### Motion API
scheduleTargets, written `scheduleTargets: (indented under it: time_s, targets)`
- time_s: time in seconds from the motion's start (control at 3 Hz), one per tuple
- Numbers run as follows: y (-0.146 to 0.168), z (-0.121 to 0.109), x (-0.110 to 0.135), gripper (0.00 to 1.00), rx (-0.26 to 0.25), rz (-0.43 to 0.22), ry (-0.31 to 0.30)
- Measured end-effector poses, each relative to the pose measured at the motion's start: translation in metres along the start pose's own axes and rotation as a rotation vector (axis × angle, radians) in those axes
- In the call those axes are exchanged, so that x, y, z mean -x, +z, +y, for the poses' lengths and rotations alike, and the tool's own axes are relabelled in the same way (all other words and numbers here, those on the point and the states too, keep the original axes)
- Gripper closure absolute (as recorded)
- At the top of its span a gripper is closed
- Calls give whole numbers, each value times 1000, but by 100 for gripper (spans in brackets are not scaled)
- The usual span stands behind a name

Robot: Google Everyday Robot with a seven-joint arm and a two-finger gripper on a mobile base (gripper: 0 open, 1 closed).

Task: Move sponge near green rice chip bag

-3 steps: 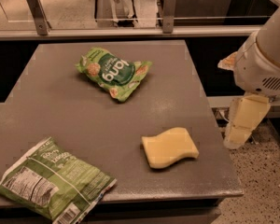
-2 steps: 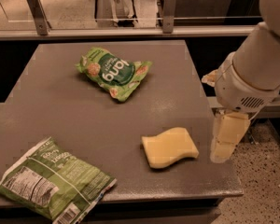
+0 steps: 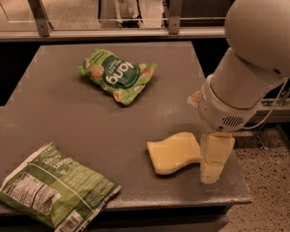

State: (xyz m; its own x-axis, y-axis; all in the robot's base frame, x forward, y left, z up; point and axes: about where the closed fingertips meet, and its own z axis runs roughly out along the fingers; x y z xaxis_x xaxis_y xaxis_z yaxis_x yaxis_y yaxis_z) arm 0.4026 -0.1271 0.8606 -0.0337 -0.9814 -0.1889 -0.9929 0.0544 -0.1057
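1. The gripper (image 3: 211, 174) hangs low over the table (image 3: 58, 115), at its front right, just beside the sponge's (image 3: 176, 152) right edge. It is released; I cannot tell whether it is touching the sponge.
2. The sponge, pale yellow with wavy edges, lies flat, well apart from the green rice chip bag (image 3: 118, 75).
3. A darker green bag (image 3: 53, 185) lies front left.

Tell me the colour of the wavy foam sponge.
The wavy foam sponge is pale yellow, camera view; the gripper is beside it.
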Motion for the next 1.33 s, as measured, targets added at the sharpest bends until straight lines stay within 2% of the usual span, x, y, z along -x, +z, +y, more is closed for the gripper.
scheduleTargets:
  time_s: [0.33, 0.67, 1.0, 1.33]
  targets:
    - [11, 7, 9, 0, 39, 14, -12]
    - [22, 10, 13, 18, 70, 17, -8]
    - [29, 12, 14, 49, 85, 9, -4]
    - [29, 13, 14, 72, 91, -3, 2]
